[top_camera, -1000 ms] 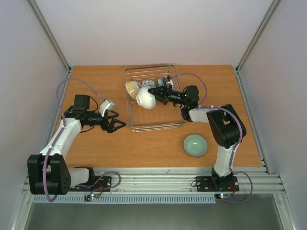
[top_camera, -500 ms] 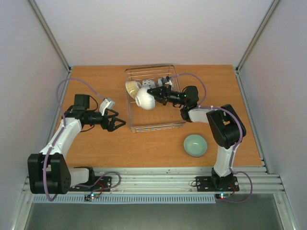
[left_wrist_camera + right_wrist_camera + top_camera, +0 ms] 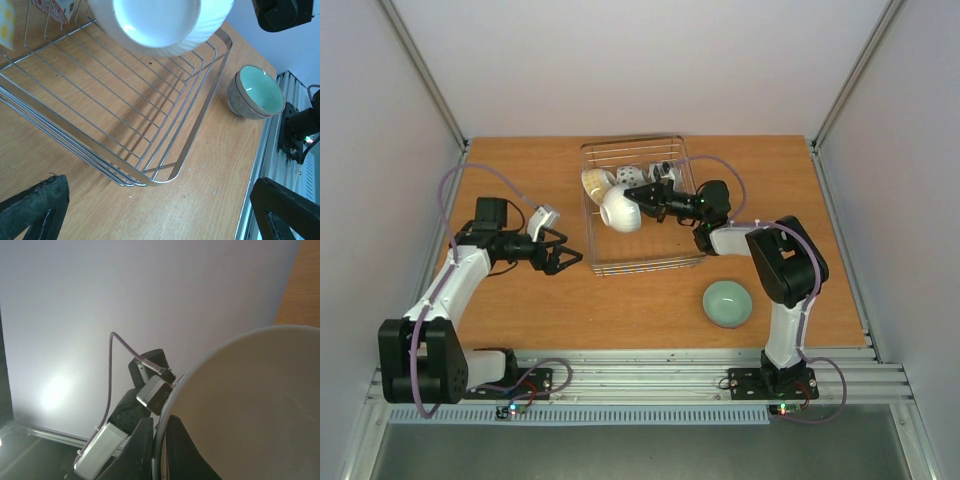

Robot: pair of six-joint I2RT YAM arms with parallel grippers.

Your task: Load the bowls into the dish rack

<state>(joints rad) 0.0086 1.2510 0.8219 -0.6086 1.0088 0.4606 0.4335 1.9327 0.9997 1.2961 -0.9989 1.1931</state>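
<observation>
**One bowl over the rack, one waiting near the corner**

One white bowl (image 3: 620, 208) hangs tipped on its side above the dish rack (image 3: 645, 268), pinched by its rim in the right pincer (image 3: 645, 199); the right wrist view shows a finger on either face of that rim. The rack stands toward the middle of the far edge; a cream bowl (image 3: 595, 183) and a dotted bowl (image 3: 631, 174) already lean at its far-left end. To finish well, I judge the arm should lower the bowl until it rests on the wires just nearside of the cream one, on edge and leaning the same way, and let go only then; released from height, glazed ceramic would likely roll or knock its neighbours. The left pincer (image 3: 565, 257) hovers spread and empty just off the rack's near-left corner, out of the way; a pale green bowl (image 3: 728, 302) sits upright toward the near-right corner, not yet loaded.

The tabletop (image 3: 520, 170) is orange-brown wood grain, smooth and faintly speckled; pale blank walls (image 3: 650, 60) close three sides; metal posts (image 3: 425, 70) run up at the far corners; a ribbed aluminium rail (image 3: 650, 375) lines the near edge.
</observation>
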